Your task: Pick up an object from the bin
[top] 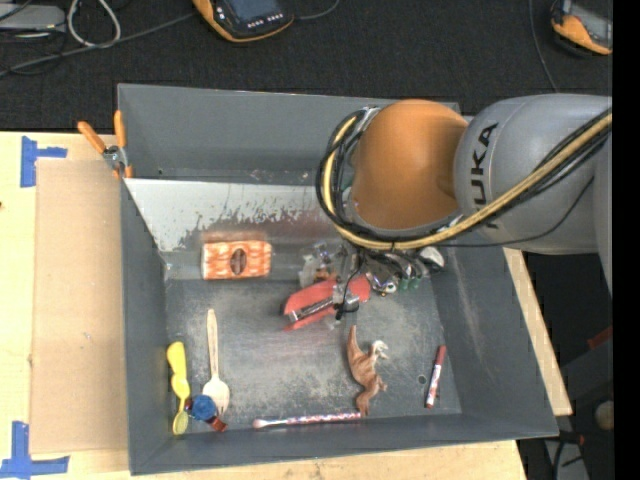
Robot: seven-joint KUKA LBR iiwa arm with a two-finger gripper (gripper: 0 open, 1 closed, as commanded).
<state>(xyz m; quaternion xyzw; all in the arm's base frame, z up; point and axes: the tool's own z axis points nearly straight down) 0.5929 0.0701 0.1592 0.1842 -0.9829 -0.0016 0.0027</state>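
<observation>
**A:** Where is the gripper?

**B:** The gripper [347,290] is low inside the bin [480,340], near the middle of the floor and a little toward the far wall. The arm [540,168] comes in over the right edge. The orange cover [405,163] on its wrist hides most of the gripper from above.

**A:** Is it open or closed? Does it hold something?

**B:** This cannot be told. The cover and the cables are in front, so it is not visible how far the gripper is open or whether anything is in it.

**A:** Which thing is nearest to it?

**B:** A red flat object [308,308]. It lies tilted on the floor at the middle of the bin, and its right end is directly under the gripper. Whether the two touch is not clear.

**A:** And the other things?

**B:** An orange block [237,260] lies near the far wall, to the left. A brown toy dinosaur [365,368] lies nearer the front edge, and a red marker [434,376] lies to the right of it. A white spoon [213,363] and a yellow piece [178,380] are in the front left corner. A thin striped stick [305,421] lies along the front wall.
</observation>
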